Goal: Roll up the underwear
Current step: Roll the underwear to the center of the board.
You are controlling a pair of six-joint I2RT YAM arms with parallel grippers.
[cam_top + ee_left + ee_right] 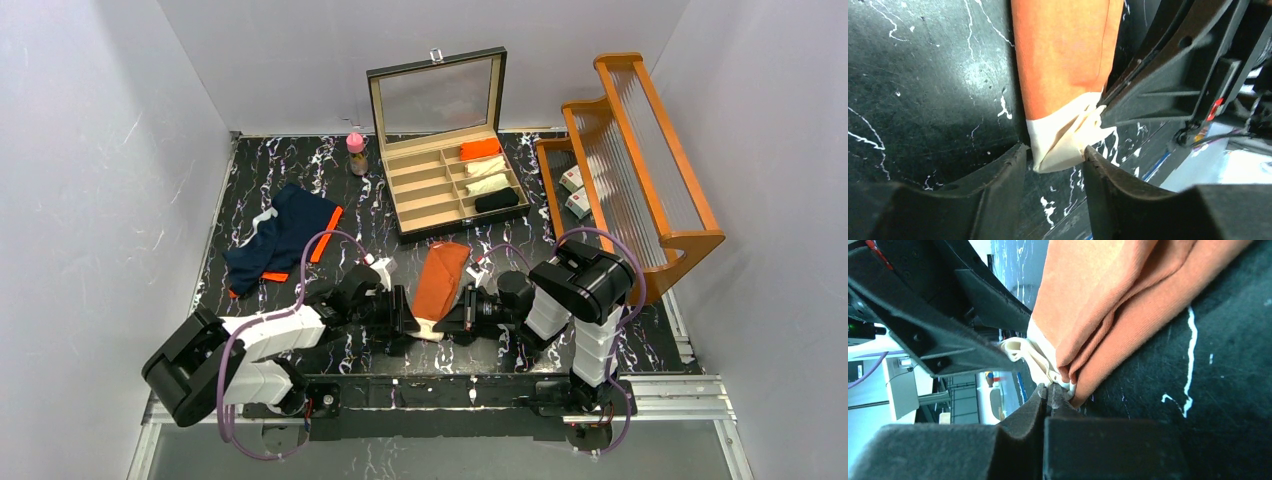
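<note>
At near edge, pinched rust-orange underwear (441,280)

Rust-orange underwear (443,277) with a white waistband (1063,142), the band creased where it lies between the black fingertips (1003,175) of the left gripper (1055,172). Right gripper (1053,392): black pads pressed on the white band edge, orange cloth just beyond them. Navy underwear (277,238) with bright orange trim, well to the left of the left gripper. Table (300,180): black with white marble-like veining. Beyond both grippers, a dark-framed box (440,150) with a beige lining holds one orange, two cream and one black roll. Small bottle (356,153): pink cap. Rack (640,160) beyond the right gripper: orange-brown wood. Walls pale grey; arm cables purple.
</note>
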